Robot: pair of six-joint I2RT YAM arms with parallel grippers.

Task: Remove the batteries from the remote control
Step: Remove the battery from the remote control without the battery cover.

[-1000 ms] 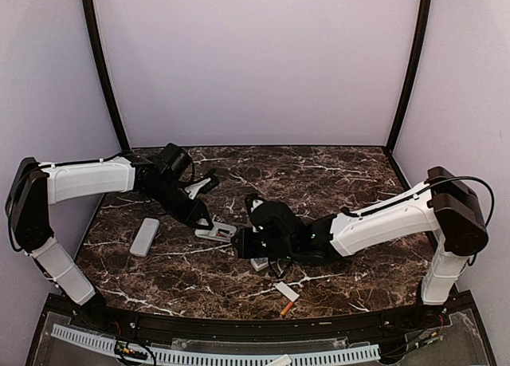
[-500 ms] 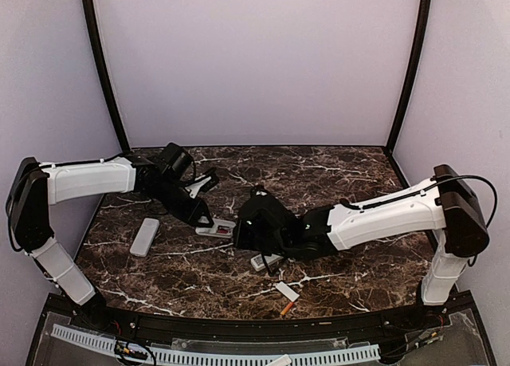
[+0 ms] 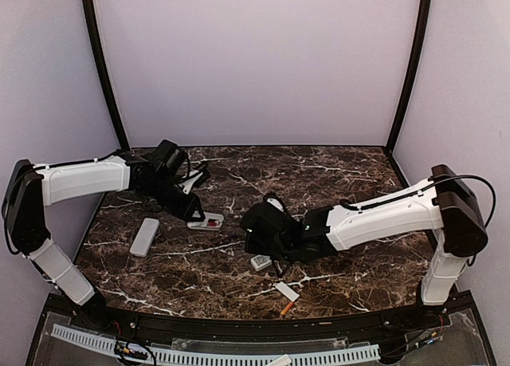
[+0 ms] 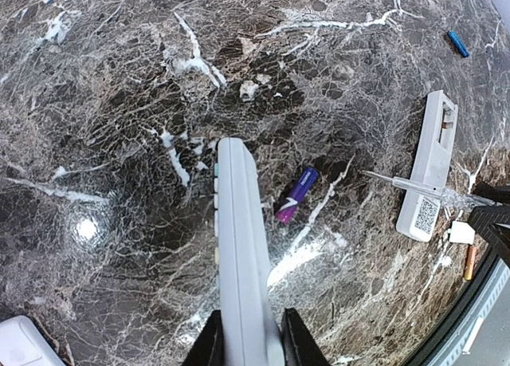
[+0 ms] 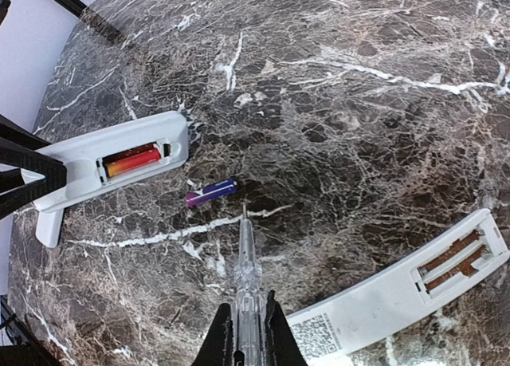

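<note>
The left gripper (image 4: pixel 253 334) has its fingers clamped on one end of a white plastic remote control (image 5: pixel 111 171), holding it just over the dark brown marble-patterned table (image 3: pixel 335 175) left of centre. The remote's battery bay faces up and is open. Inside it lies a red-orange cylindrical battery (image 5: pixel 131 160), lengthwise along the remote's long axis, which in the right wrist view runs from lower left to upper right. A loose purple-and-blue cylindrical battery (image 5: pixel 211 193) lies flat on the marble just beside that remote and roughly parallel to it, blue end away from the left gripper. The right gripper (image 5: pixel 249 334) has its fingers closed on a thin clear pointed plastic pick (image 5: pixel 245 270), whose tip sits just short of the purple battery; I cannot tell whether they touch. A second white remote control (image 5: pixel 398 298) lies near the right gripper with its bay empty. A small blue battery (image 4: pixel 457 43) lies well apart, farther back. Near the front edge are a flat white rectangular cover (image 3: pixel 287 291) and an orange battery (image 3: pixel 285 308) just beside it. A third white remote (image 3: pixel 144 237) lies near the left edge. Bare marble stretches behind both grippers to the back wall.
</note>
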